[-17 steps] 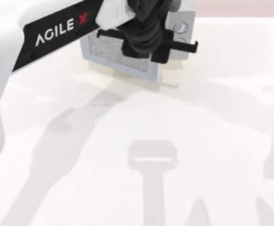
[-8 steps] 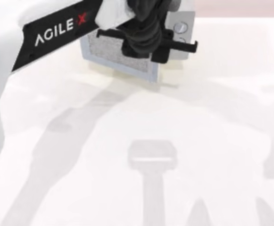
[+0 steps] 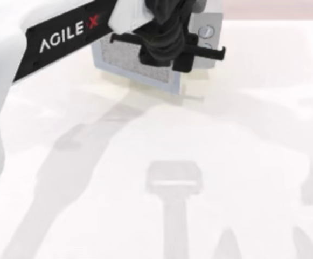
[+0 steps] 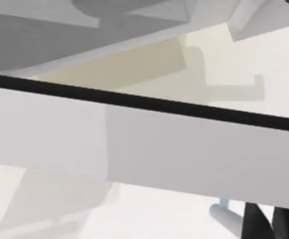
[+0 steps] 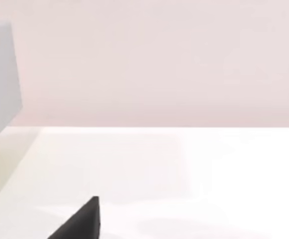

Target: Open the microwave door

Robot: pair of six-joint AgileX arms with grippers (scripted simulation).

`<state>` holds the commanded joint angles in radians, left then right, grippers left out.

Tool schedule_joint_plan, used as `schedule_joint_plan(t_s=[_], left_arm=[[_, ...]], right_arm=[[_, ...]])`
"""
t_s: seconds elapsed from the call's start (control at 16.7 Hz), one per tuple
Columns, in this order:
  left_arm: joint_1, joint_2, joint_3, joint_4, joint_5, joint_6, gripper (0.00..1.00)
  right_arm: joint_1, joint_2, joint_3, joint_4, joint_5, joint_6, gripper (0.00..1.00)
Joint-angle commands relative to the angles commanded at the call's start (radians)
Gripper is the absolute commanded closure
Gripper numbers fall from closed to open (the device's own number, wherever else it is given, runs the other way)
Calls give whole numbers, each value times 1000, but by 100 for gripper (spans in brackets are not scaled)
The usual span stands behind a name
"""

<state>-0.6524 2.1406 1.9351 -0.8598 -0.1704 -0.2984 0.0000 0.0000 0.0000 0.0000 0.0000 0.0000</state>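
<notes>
Microwave (image 3: 204, 43) sits at the far edge of the table (image 3: 199, 162), a little left of centre in the top view, knob panel on its right side. Microwave door (image 3: 137, 65) is seen swung slightly out: its handle-side edge stands off the body while the left edge stays at the hinge, with a pale gap showing beneath it.

Left gripper (image 3: 169, 46) is positioned over the door's handle side, just left of the knob panel, black finger bar spread wide across the front. Whether the fingers are clamped on the handle strip or released cannot be told: the wrist body hides the tips from above, and the left wrist view is mostly filled by a grey panel edge with a dark seam, the black fingers only partly seen at the handle at lower right. Right arm is parked out of the top view; a dark fingertip (image 5: 82, 221), bare table and a grey side of the microwave are shown in its wrist view, so its finger state cannot be told either.

Step in hand is judged to be the pull-open, early stage. To be done well:
- the pull is to be run on an arc about the left hinge, not straight back
- wrist yaw is to be turned with the door so the handle is not levered out
- force is to be kept low so the oven is not dragged along the table
- knob panel is to be kept clear of the finger bar
</notes>
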Motion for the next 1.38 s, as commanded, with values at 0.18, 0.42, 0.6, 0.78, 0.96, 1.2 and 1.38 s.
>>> schedule_joint_plan(t_s=[0.18,0.42,0.6,0.78,0.96,1.2,1.38], left_arm=[[-7,6,-4,0,5,-4,100],[8,-39,-66,29,24,44,100],[20,-88,-136,62,56,102,100],[22,-100,-153,70,65,117,100],[22,-100,-153,70,65,117,100],[22,-100,-153,70,65,117,100],[22,-100,-153,70,65,117,100]], right_arm=[[0,0,0,0,0,0,0],[0,0,0,0,0,0,0],[0,0,0,0,0,0,0],[0,0,0,0,0,0,0],[0,0,0,0,0,0,0],[0,0,0,0,0,0,0],[0,0,0,0,0,0,0]])
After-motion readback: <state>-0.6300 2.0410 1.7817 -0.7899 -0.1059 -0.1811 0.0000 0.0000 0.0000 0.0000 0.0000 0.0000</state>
